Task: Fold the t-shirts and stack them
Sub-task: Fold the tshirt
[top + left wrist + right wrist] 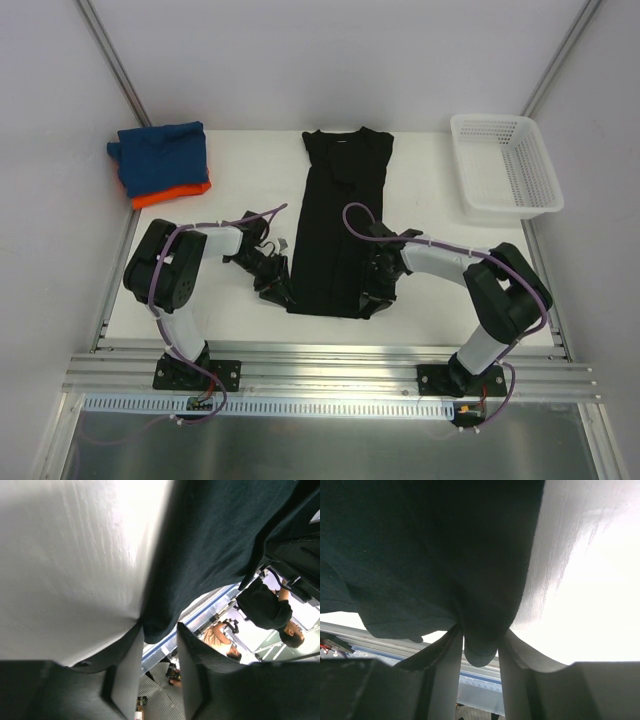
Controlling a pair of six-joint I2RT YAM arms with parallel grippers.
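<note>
Black soft-cloth t-shirt (340, 215), narrowed lengthwise on the white tabletop (230, 200), is about to be clamped at its 2 near hem corners by the left claw (160, 630), apparently, and the right claw (480, 635), presumably for folding toward the collar.

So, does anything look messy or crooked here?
Only a little: the blue t-shirt, stacked on the orange t-shirt in the far left corner, sits crooked to the table edge. The black t-shirt lies straight.

Arms bent inward, left pincer (159, 628) and right pincer (481, 632) both closing.
</note>
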